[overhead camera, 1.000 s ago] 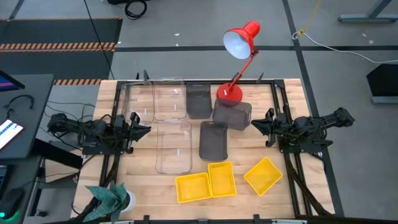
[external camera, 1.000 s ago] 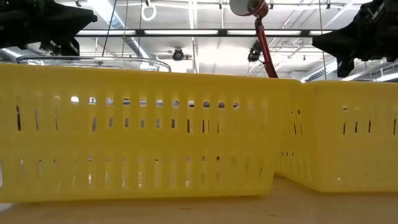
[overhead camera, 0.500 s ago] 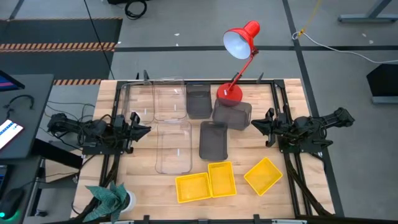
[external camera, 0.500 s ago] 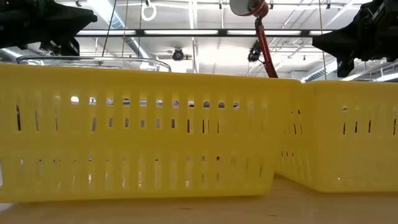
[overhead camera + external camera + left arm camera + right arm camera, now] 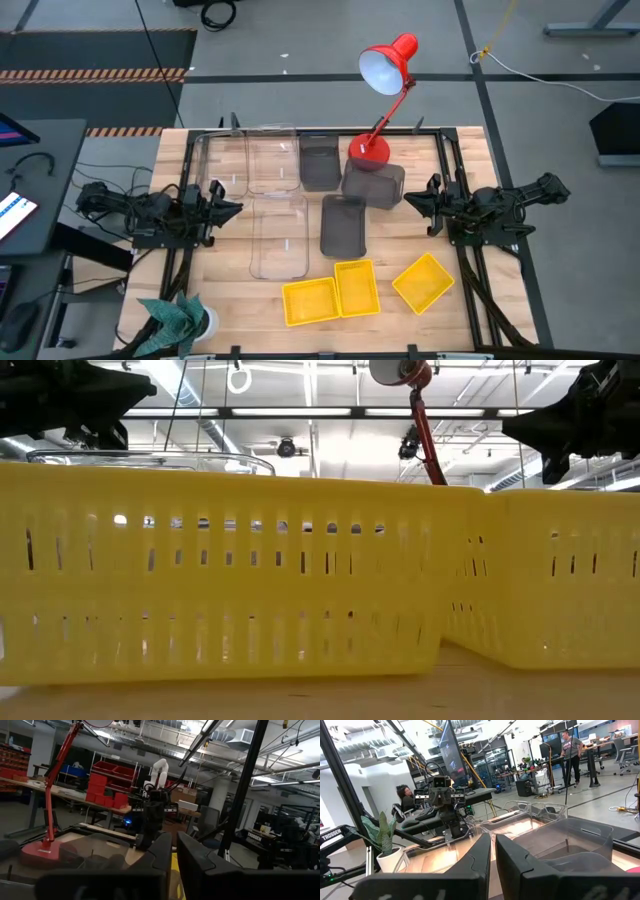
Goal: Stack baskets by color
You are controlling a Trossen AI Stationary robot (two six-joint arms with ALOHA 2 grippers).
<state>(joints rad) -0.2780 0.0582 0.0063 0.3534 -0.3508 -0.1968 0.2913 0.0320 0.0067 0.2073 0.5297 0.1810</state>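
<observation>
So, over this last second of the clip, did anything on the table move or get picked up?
Nothing visibly changed. The left gripper and right gripper sit at the table's sides, jaws nearly shut and empty. The three yellow baskets, the grey baskets and the clear baskets lie unstacked as before, with the red lamp at the back.

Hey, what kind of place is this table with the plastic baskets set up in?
Probably a robotics lab or workshop. The right wrist view shows rows of workbenches with a large dark monitor; the left wrist view shows red storage bins on shelving and a small white robot arm.
</observation>
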